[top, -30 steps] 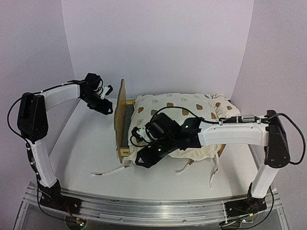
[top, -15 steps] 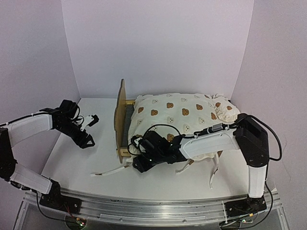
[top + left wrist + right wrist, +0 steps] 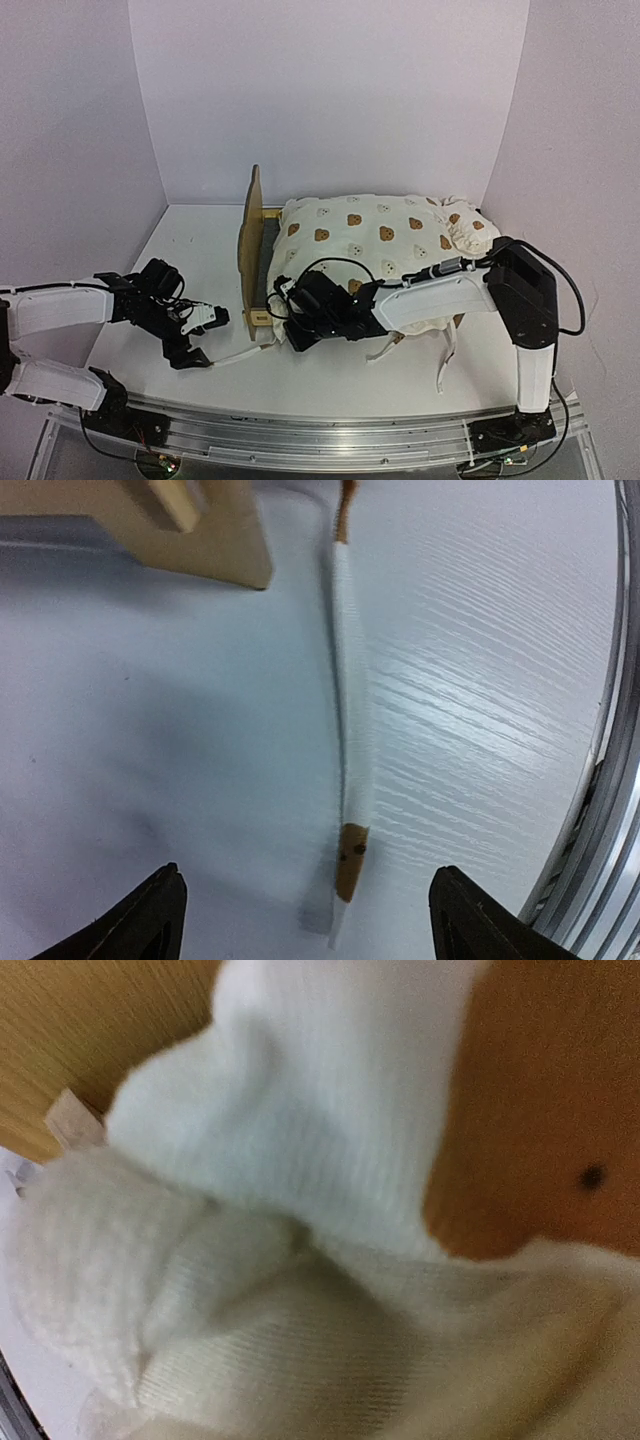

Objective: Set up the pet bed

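The pet bed (image 3: 251, 228) stands mid-table, its curved wood headboard on the left. A cream bear-print cushion (image 3: 385, 235) lies on top of it. One tie string (image 3: 238, 354) trails from the cushion's near left corner across the table. My left gripper (image 3: 204, 338) is low over that string's end, open. In the left wrist view the brown-tipped string (image 3: 351, 852) lies between the spread fingertips (image 3: 160, 912) without touching them. My right gripper (image 3: 291, 328) is pushed into the cushion's near left corner. Bunched cushion fabric (image 3: 300, 1310) fills the right wrist view and hides the fingers.
A metal rail (image 3: 320, 435) runs along the near table edge, close to the left gripper (image 3: 612, 780). More tie strings (image 3: 445, 362) hang at the cushion's near right. The bed's wood frame (image 3: 205, 535) is just beyond the left gripper. White walls close the back and sides.
My left arm swung from beside the headboard down to the front left, over the string's end. My right gripper slid to the cushion's near left corner and shut there.
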Controlling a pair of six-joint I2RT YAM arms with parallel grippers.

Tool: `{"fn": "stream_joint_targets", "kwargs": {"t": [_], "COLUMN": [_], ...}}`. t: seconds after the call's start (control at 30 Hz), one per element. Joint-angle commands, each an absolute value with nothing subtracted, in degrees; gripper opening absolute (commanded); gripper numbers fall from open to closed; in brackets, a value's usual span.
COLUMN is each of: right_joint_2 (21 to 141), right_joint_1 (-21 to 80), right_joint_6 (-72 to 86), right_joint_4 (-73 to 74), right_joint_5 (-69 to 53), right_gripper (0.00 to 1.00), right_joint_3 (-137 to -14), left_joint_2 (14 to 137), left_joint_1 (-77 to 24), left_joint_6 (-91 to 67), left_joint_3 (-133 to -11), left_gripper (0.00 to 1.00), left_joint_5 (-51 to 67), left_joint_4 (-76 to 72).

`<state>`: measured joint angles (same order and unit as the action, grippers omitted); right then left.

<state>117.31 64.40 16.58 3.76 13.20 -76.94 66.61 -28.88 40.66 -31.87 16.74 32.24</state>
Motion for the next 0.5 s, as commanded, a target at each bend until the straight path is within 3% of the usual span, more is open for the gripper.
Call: {"fn": "stream_joint_targets", "kwargs": {"t": [0.0,0.27,0.47], "right_joint_2": [111.3,114.3,115.7], "right_joint_1": [62.7,60.1,58.5], "right_joint_6": [14.5,16.4,19.2], "right_joint_4": [5.5,10.3,11.3], "right_joint_5": [13.2,9.5,9.5], "right_gripper": [0.0,0.0,0.0], "right_joint_3": [-83.1,-89.0,-90.5], "left_joint_2": [66.9,69.1,70.2], "left_joint_1": [-34.2,-40.3,-41.1], "left_joint_6": [41.3,40.7,42.1], "left_joint_3": [-30.1,-26.8,-23.6], "left_gripper": [0.87,0.87,0.8], "left_joint_5": [16.5,13.3,10.3], "left_joint_4": [27.8,22.4,18.7]}}
